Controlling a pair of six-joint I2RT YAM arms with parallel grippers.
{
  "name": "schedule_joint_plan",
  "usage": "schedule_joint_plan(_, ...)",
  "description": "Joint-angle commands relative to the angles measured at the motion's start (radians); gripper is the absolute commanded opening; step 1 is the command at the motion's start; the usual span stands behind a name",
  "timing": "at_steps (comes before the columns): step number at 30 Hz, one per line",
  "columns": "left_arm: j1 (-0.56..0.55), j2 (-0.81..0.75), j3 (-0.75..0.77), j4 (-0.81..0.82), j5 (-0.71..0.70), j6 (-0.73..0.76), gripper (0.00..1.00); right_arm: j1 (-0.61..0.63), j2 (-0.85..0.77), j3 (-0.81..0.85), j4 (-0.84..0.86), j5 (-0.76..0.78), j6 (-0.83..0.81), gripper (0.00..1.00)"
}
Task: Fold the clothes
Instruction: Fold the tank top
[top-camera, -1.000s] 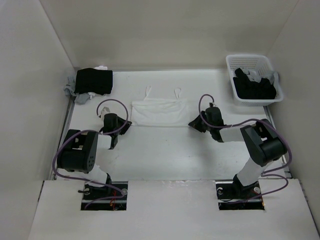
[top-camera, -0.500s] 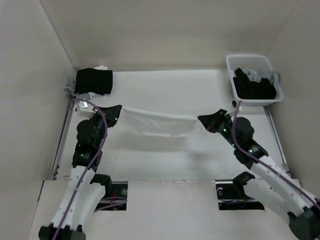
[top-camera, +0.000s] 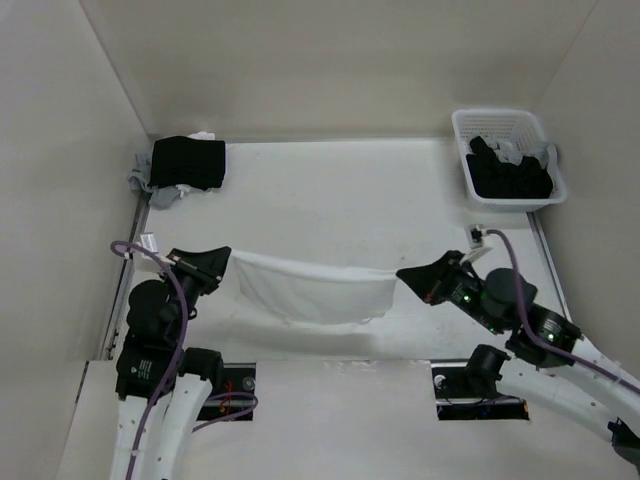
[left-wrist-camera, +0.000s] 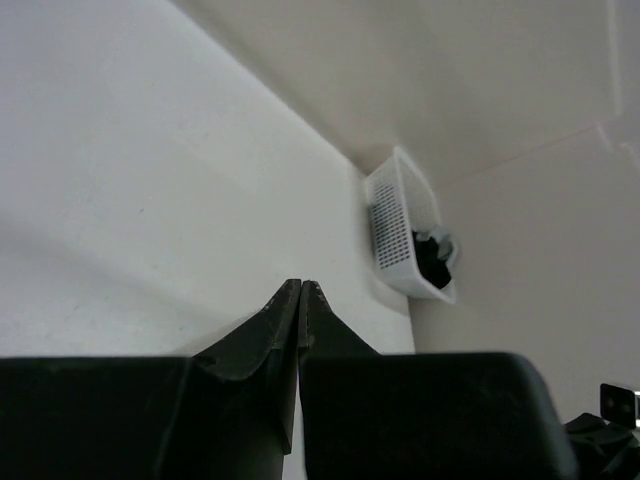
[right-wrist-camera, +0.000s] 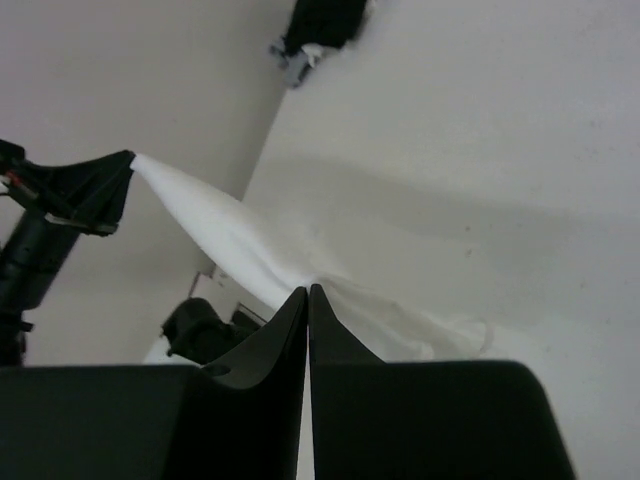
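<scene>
Aloft, white garment (top-camera: 315, 290) hangs between jaws, both clamped on it; basket (top-camera: 497, 113), black stack (top-camera: 188, 162) seemingly well clear

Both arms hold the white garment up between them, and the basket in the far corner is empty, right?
Not empty: the top view shows the basket holding dark clothes. The white garment is indeed held up, as you say.
</scene>
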Motion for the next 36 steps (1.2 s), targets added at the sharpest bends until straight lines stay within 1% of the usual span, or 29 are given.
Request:
schedule_joint_plan(1, -0.006, 0.054, -0.066, -0.08, -0.015, 0.001, 0.0, 0.003, 0.105, -0.042, 0.026, 0.01, 0.014, 0.06)
schedule_joint_plan(2, -0.005, 0.088, -0.087, -0.056, -0.021, -0.001, 0.0, -0.032, 0.149, -0.053, 0.063, -0.021, 0.0, 0.06)
schedule_joint_plan(3, -0.002, 0.129, -0.113, -0.009, -0.02, -0.002, 0.0, -0.093, 0.204, -0.059, 0.112, -0.064, -0.024, 0.06)
schedule_joint_plan(5, 0.01, 0.247, -0.155, 0.131, -0.014, -0.01, 0.0, -0.236, 0.328, -0.064, 0.227, -0.192, -0.054, 0.06)
schedule_joint_plan(7, 0.021, 0.414, -0.176, 0.31, -0.014, -0.031, 0.0, -0.383, 0.486, -0.056, 0.368, -0.318, -0.066, 0.06)
schedule_joint_plan(9, 0.027, 0.608, -0.164, 0.491, -0.012, -0.051, 0.0, -0.486, 0.665, -0.011, 0.471, -0.395, -0.069, 0.06)
schedule_joint_plan(12, 0.033, 0.911, -0.079, 0.682, -0.032, -0.063, 0.0, -0.56, 0.919, 0.107, 0.545, -0.449, -0.075, 0.06)
schedule_joint_plan(15, 0.046, 1.179, 0.043, 0.786, -0.031, -0.076, 0.0, -0.632, 1.147, 0.259, 0.562, -0.481, -0.08, 0.06)
schedule_joint_plan(17, 0.056, 1.305, 0.121, 0.808, -0.025, -0.08, 0.0, -0.674, 1.244, 0.335, 0.562, -0.494, -0.068, 0.06)
schedule_joint_plan(19, 0.063, 1.381, 0.176, 0.812, -0.022, -0.083, 0.0, -0.694, 1.291, 0.373, 0.566, -0.497, -0.058, 0.06)
schedule_joint_plan(24, 0.069, 1.396, 0.193, 0.832, -0.006, -0.067, 0.01, -0.704, 1.308, 0.39, 0.569, -0.503, -0.057, 0.06)
schedule_joint_plan(28, 0.055, 1.354, 0.141, 0.888, 0.017, -0.065, 0.01, -0.7, 1.259, 0.312, 0.611, -0.466, -0.051, 0.06)
schedule_joint_plan(32, 0.032, 1.24, 0.005, 0.944, 0.017, -0.062, 0.02, -0.694, 1.177, 0.183, 0.667, -0.434, -0.035, 0.05)
schedule_joint_plan(36, 0.009, 1.084, -0.158, 0.978, 0.014, -0.059, 0.02, -0.694, 1.099, 0.039, 0.735, -0.422, -0.005, 0.04)
